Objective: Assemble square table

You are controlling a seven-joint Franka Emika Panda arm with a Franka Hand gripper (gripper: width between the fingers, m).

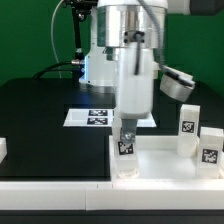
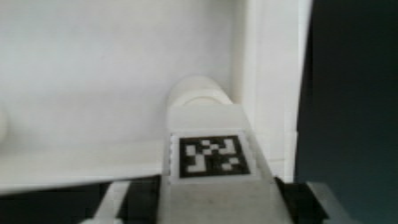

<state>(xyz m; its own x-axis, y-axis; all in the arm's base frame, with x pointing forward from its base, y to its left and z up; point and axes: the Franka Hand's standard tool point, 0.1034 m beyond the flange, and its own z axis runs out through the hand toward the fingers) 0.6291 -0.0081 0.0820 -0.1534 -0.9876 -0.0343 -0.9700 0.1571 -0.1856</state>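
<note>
The white square table top (image 1: 165,165) lies at the front on the exterior view's right, raised rim up. My gripper (image 1: 127,130) is shut on a white tagged leg (image 1: 126,150) and holds it upright over the top's corner on the exterior view's left. Whether the leg's end sits in the corner hole is hidden. In the wrist view the leg (image 2: 210,130) runs out from my gripper (image 2: 214,208) toward the tray floor (image 2: 89,80), close to the rim (image 2: 267,60). Two more legs (image 1: 187,120) (image 1: 210,146) stand on the top.
The marker board (image 1: 98,116) lies on the black table behind the gripper. A white piece (image 1: 3,150) shows at the exterior view's left edge.
</note>
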